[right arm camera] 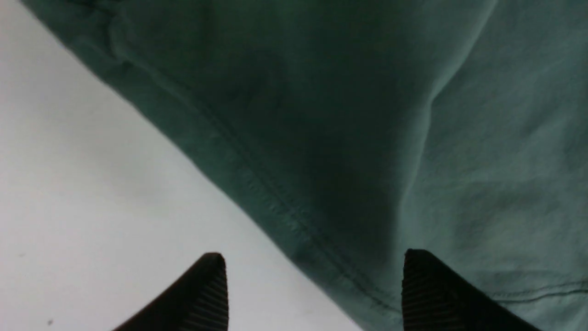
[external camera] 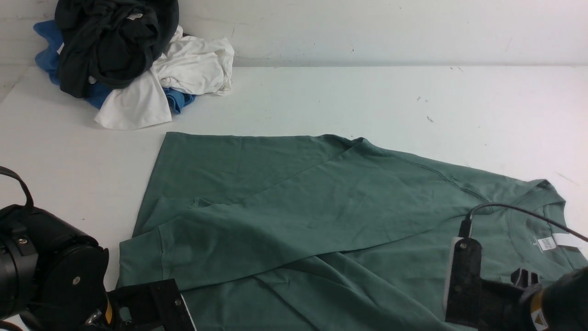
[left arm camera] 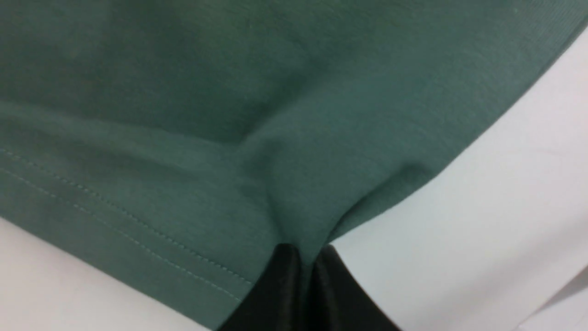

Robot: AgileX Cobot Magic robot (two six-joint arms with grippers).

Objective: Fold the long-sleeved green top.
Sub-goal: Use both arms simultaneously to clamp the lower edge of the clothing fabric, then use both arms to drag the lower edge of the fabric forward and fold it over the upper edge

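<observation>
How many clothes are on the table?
4: the green long-sleeved top spread across the middle; a blackish garment, a white garment and a blue garment heaped at the far left. More may hide underneath them.

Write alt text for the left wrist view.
The left gripper, jaws shut, pinches a fold of the green long-sleeved top near its stitched hem. White table shows on either side of the fabric.

The green long-sleeved top is cropped below.
</observation>
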